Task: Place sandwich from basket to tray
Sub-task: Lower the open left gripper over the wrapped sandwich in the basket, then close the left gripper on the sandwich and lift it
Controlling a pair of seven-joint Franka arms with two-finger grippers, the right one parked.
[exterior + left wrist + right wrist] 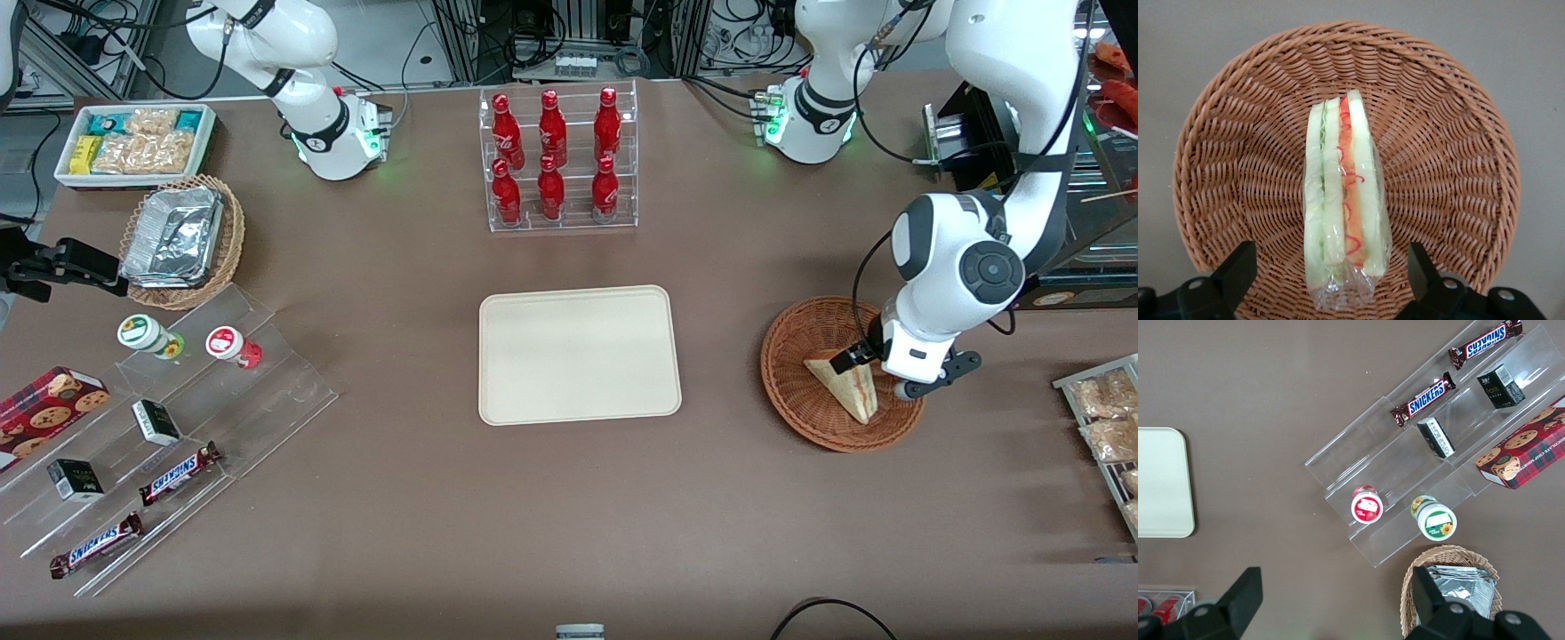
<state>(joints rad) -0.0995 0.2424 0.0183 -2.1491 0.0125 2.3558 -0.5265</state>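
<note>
Claw (1328,280) is hovering wide open, empty, straddling the film-wrapped sandwich (1343,200) in the basket (1451,167) at frame right; likely light, soft, slippery — pinching gently across the bread faces looks best.

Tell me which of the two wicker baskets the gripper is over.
The reddish-brown basket at the working arm's end, holding the sandwich. The gripper hangs open over it, fingers either side of the sandwich. The lighter tan basket holds foil containers.
</note>
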